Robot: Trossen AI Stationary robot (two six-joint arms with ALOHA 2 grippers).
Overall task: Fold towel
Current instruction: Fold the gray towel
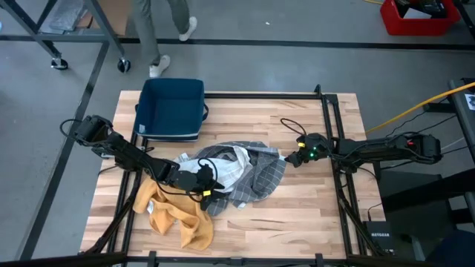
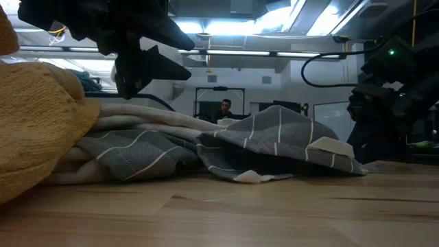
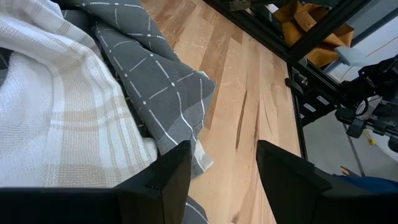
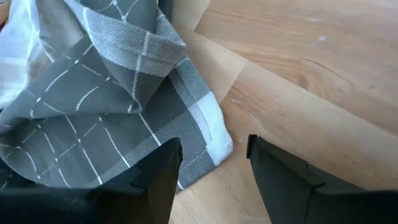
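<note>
- Lying crumpled near the middle of the bench [image 1: 297, 215], the grey towel [image 1: 261, 172] with thin white lines is bunched under a white towel [image 1: 231, 165] with beige stripes.
- It looks soft, light and limp, so I judge it will sag and drag when lifted; a corner or hem is the best place to hold it.
- One corner [image 4: 214, 140] lies flat on the wood toward the right edge, free of the other cloths.
- The right gripper [image 4: 211, 165] hovers just over this corner, jaws apart, holding nothing.
- The left gripper [image 3: 224, 168] is at the pile's front side, jaws also apart and empty.
- A yellow towel [image 1: 174, 215] lies near the front left corner, beside the pile.
- A blue bin [image 1: 172, 108] stands at the back edge.
</note>
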